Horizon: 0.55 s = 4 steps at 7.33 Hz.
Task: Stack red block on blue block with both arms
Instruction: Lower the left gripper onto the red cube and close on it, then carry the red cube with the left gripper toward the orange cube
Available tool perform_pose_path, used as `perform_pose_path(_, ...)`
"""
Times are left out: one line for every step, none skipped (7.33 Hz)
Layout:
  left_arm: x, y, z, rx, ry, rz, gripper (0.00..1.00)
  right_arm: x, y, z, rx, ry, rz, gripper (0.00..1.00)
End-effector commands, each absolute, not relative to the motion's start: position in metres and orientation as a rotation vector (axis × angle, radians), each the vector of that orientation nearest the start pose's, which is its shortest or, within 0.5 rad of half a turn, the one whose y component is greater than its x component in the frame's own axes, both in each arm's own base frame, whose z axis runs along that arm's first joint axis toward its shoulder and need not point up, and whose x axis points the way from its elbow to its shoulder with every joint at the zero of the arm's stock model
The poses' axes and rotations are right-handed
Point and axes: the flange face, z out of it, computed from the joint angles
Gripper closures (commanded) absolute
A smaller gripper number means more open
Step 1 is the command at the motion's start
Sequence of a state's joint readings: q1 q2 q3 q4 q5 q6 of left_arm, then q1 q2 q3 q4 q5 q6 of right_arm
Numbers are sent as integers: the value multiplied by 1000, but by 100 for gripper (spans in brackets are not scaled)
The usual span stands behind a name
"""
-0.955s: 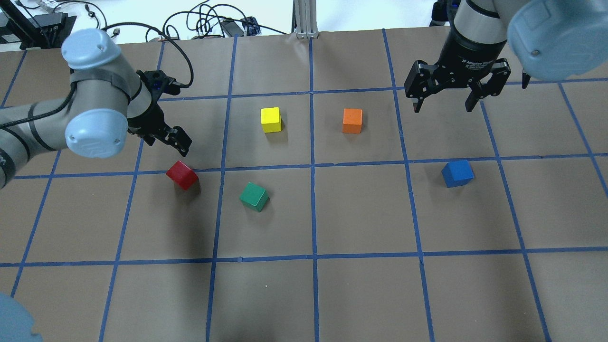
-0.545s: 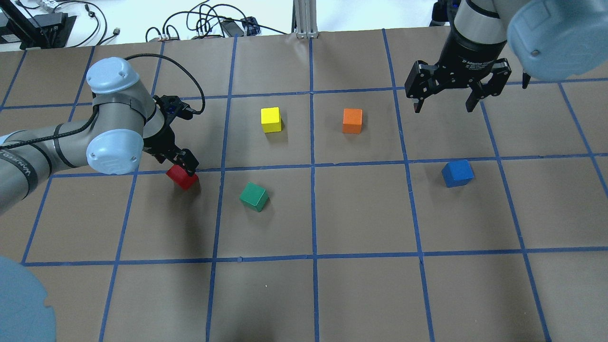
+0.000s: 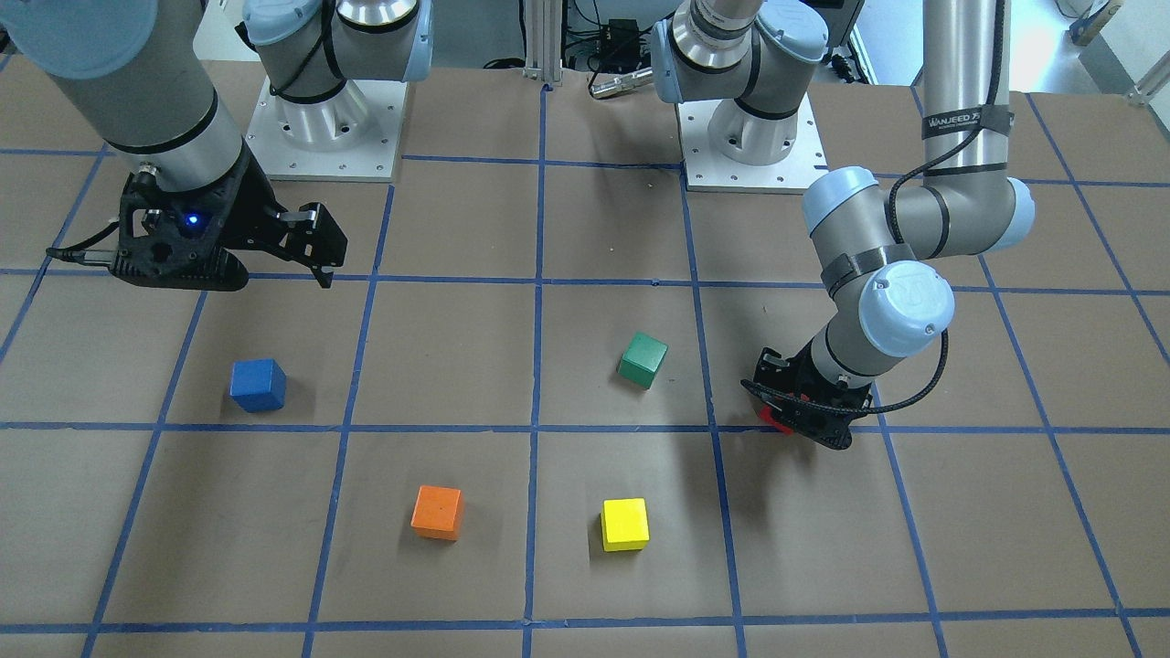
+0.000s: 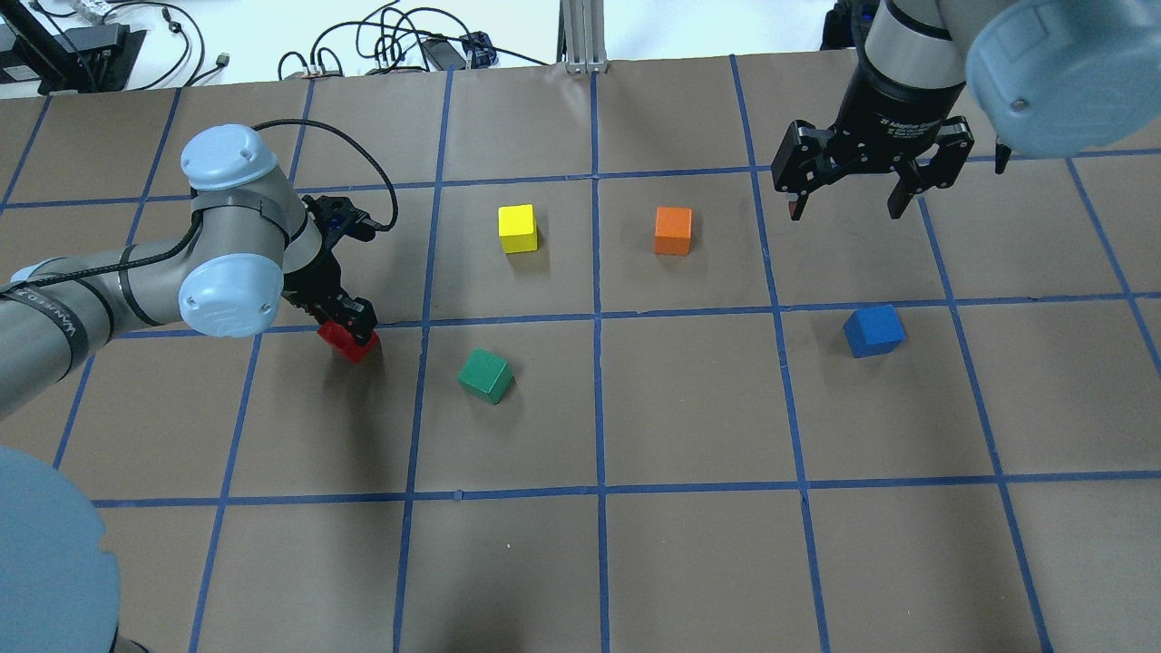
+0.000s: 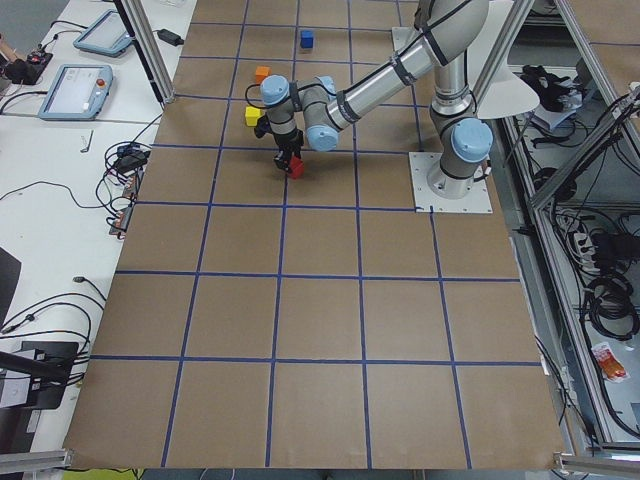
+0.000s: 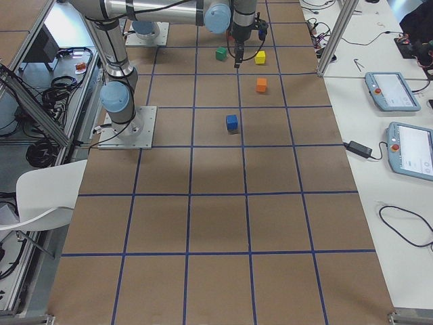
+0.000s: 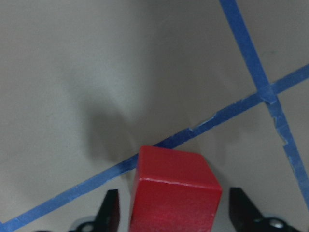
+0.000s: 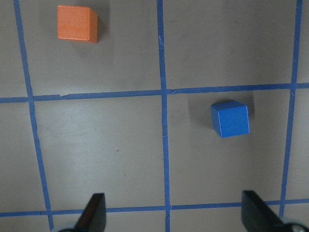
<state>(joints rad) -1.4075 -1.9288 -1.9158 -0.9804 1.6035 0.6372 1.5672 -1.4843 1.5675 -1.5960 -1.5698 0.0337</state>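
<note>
The red block [image 4: 352, 345] sits on the brown table at the left, on a blue tape line. My left gripper [image 4: 349, 323] is down over it. In the left wrist view the red block [image 7: 174, 191] stands between the two fingers [image 7: 110, 212] with a small gap on each side, so the gripper is open around it. The blue block [image 4: 873, 331] sits alone at the right, and it also shows in the right wrist view [image 8: 231, 119]. My right gripper [image 4: 846, 207] is open and empty, held high behind the blue block.
A green block [image 4: 485, 375] lies close to the right of the red block. A yellow block [image 4: 517, 229] and an orange block [image 4: 672, 230] sit farther back near the middle. Blue tape lines mark a grid on the table [image 4: 689, 562].
My left gripper has moved forward and down from behind the red block until its fingers straddle it. The right gripper and all blocks have stayed in place.
</note>
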Motion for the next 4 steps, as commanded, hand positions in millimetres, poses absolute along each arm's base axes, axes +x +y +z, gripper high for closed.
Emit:
perform_pose_path(-44,-556,215,654,3078,120,100,131,-521,446,60,3143,96,0)
perform_pose_path(-57,-572,248,515,3084,21,100,131,-521,446,58,3144,96,0)
perform_pose_path(-88,-584,270,410,3156,-29,100,131,-521,446,60,3144,96,0)
perform_pose_path(-136,-586,277,327,3175,-63,100,130,-521,446,60,3145,94,0)
